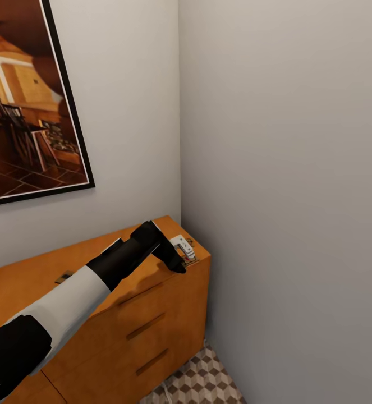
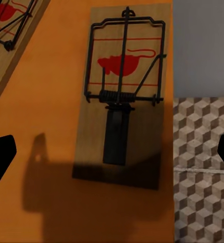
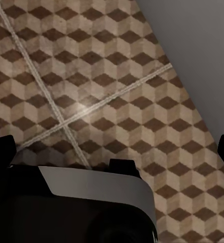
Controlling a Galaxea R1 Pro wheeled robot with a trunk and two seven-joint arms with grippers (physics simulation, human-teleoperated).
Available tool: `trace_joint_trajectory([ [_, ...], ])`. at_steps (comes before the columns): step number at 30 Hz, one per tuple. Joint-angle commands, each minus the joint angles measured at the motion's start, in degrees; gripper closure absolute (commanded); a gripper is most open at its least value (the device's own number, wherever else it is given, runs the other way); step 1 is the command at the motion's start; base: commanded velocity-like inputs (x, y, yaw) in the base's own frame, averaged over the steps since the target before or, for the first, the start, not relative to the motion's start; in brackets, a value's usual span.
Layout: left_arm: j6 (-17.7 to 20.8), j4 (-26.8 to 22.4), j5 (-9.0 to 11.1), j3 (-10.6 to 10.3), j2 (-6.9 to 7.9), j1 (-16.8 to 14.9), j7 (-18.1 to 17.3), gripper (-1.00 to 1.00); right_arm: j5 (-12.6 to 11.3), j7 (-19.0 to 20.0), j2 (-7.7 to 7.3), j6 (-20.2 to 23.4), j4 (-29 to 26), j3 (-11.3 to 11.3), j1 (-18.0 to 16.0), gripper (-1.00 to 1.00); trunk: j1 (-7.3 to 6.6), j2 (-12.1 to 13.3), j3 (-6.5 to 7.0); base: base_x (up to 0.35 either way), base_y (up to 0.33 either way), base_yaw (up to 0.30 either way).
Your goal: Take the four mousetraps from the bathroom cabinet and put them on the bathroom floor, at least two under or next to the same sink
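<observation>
Filling the corner, the cabinet (image 1: pixel 152 314) stands on the bathroom floor (image 1: pixel 205 381), its top bearing a mousetrap (image 2: pixel 124 96) near the 3 o'clock end. Above it hovers the left gripper (image 2: pixel 112 157), jaws wide, gripping nothing. Right gripper (image 3: pixel 117 152) seemingly open over tiles.

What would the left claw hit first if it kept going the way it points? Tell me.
Most likely the mousetrap lying flat on the cabinet top, centred between the left claw's open fingers. Depth is unclear, but nothing shows in between.
</observation>
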Motion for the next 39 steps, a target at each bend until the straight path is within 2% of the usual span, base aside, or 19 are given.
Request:
trace_joint_trajectory([
  [1, 0.1, -0.1, -0.6, 0.0, 0.01, -0.1, -0.5, -1.0, 0.4, -0.4, -0.01, -0.1, 0.1, 0.2, 0.0, -1.0, 0.0, 0.0, -0.11, 0.0, 0.0, 0.0],
  [39, 0.1, -1.1, -0.6, 0.0, -0.87, -0.1, -0.6, -1.0, 0.4, -0.4, 0.01, -0.1, 0.1, 0.2, 0.0, -1.0, 0.0, 0.0, -1.72, 0.0, 0.0, 0.0],
])
